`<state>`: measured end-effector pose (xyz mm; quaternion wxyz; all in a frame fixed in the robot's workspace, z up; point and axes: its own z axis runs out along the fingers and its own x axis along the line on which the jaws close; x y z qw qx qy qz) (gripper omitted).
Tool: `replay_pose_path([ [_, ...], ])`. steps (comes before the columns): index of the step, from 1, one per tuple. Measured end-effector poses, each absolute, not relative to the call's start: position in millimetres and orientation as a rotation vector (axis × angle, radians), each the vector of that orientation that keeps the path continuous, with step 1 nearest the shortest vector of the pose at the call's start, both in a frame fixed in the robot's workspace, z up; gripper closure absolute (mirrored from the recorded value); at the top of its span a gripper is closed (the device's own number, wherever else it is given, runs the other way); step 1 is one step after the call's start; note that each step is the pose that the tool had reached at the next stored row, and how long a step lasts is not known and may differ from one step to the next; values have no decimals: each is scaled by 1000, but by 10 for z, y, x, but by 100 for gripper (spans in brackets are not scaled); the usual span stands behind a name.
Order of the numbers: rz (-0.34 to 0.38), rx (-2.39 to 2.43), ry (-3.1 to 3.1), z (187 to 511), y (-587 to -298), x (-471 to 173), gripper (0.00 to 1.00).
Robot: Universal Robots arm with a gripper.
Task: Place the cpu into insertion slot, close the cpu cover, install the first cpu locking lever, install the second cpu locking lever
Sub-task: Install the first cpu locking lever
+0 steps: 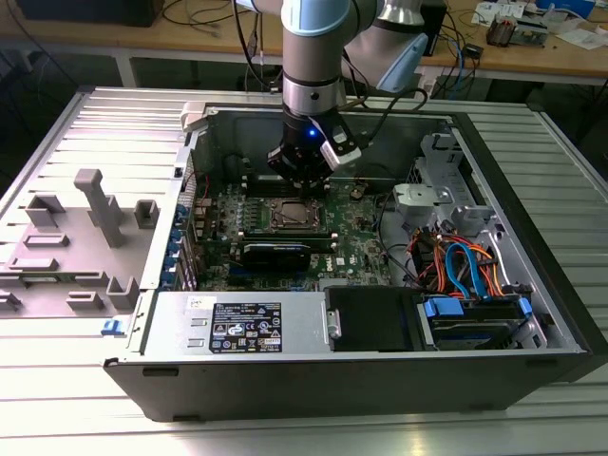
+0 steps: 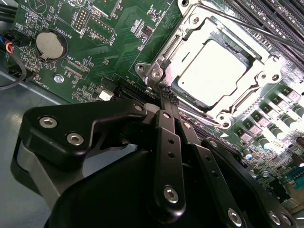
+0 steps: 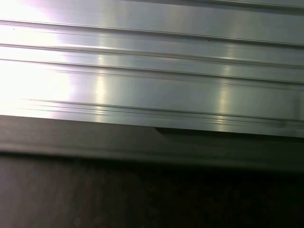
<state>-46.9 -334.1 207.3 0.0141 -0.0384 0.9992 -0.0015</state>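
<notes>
The cpu [image 2: 213, 71] lies flat in the insertion slot [image 1: 277, 217] on the green motherboard [image 2: 123, 28], its pale metal top showing. The silver cpu cover [image 2: 172, 50] lies down around it, framing the chip in its square window. A thin locking lever rod [image 2: 247, 29] runs along the socket's far side. My gripper [image 2: 166, 97] is shut, its black fingers pressed together with nothing seen between them. The tips sit at the socket's near corner. In the exterior view the gripper [image 1: 304, 188] hangs straight down over the socket's back edge.
A round coin battery [image 2: 50, 45] sits on the board away from the socket. Black memory slots [image 2: 280, 19] flank the socket. The open case holds a power supply [image 1: 242, 328], drive cage [image 1: 475, 318] and coloured cables [image 1: 456, 261]. A grey fixture block [image 1: 95, 204] stands on the ribbed table [image 3: 152, 80].
</notes>
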Motion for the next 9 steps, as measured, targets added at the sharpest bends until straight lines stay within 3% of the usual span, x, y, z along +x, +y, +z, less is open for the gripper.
replay_pose_path([
  [9,-4,-120,3111,2029,-3358,-448,89],
])
